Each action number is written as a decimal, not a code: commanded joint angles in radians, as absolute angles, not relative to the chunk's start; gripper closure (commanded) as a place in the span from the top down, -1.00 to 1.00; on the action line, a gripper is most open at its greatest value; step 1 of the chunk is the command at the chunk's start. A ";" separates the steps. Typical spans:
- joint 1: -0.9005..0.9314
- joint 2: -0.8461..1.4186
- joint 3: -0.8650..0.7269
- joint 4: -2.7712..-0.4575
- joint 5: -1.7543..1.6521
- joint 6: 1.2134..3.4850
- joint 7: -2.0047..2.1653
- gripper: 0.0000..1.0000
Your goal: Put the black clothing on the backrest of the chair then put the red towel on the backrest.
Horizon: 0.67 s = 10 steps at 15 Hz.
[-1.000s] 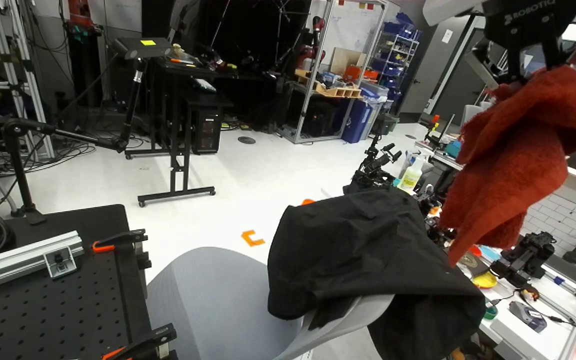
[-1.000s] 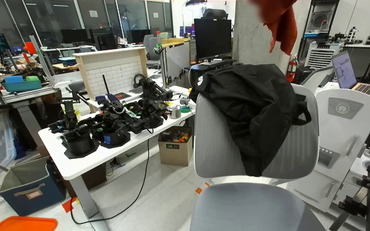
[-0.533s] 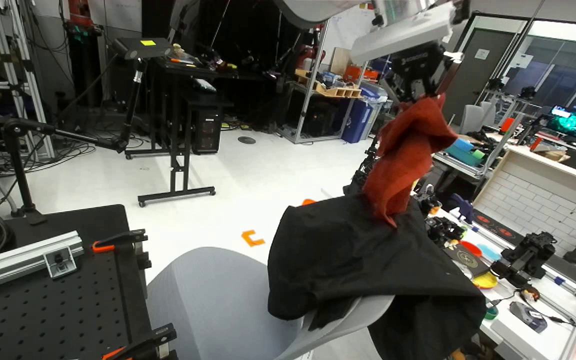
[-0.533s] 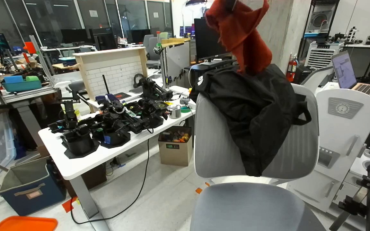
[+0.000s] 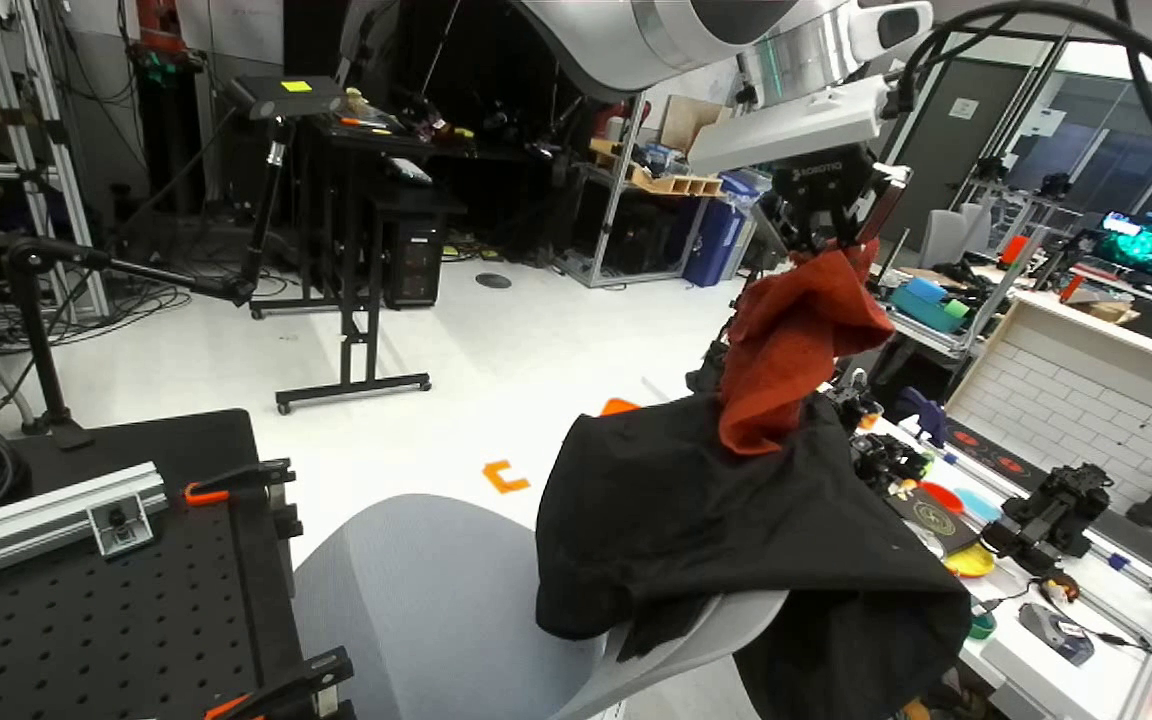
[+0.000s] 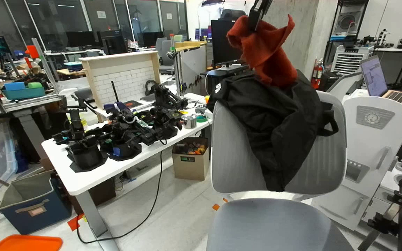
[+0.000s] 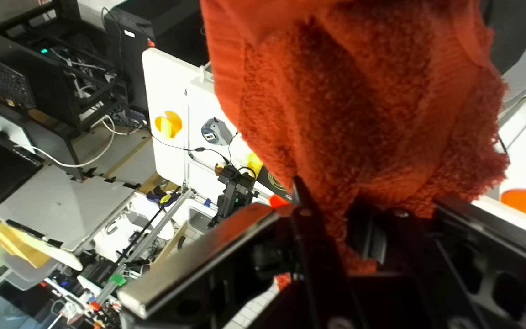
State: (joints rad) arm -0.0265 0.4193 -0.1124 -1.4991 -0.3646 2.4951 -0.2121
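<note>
I judge step two in hand: the Robotiq gripper (image 5: 834, 243) clamps the red towel (image 5: 781, 340), its lower end apparently touching the black garment (image 6: 277, 115) on the chair backrest (image 6: 230, 157). Next: lower it fully, then release.

Bright light, glare on floor (image 5: 536, 345)

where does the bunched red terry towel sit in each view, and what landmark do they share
In an exterior view: red terry towel right of centre; landmark on the right.
In an exterior view: the towel near the top, right of centre; landmark on the left.
Wrist view: the towel large, right of centre; landmark to its left.
Landmark: long white table with black robot arms.
</note>
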 commanded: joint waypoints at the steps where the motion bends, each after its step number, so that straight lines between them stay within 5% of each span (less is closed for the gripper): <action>1: -0.050 0.294 -0.129 -1.617 -0.372 2.477 -0.207 -0.94; 10: -0.100 0.318 -0.158 -1.773 -0.397 2.542 -0.190 -0.94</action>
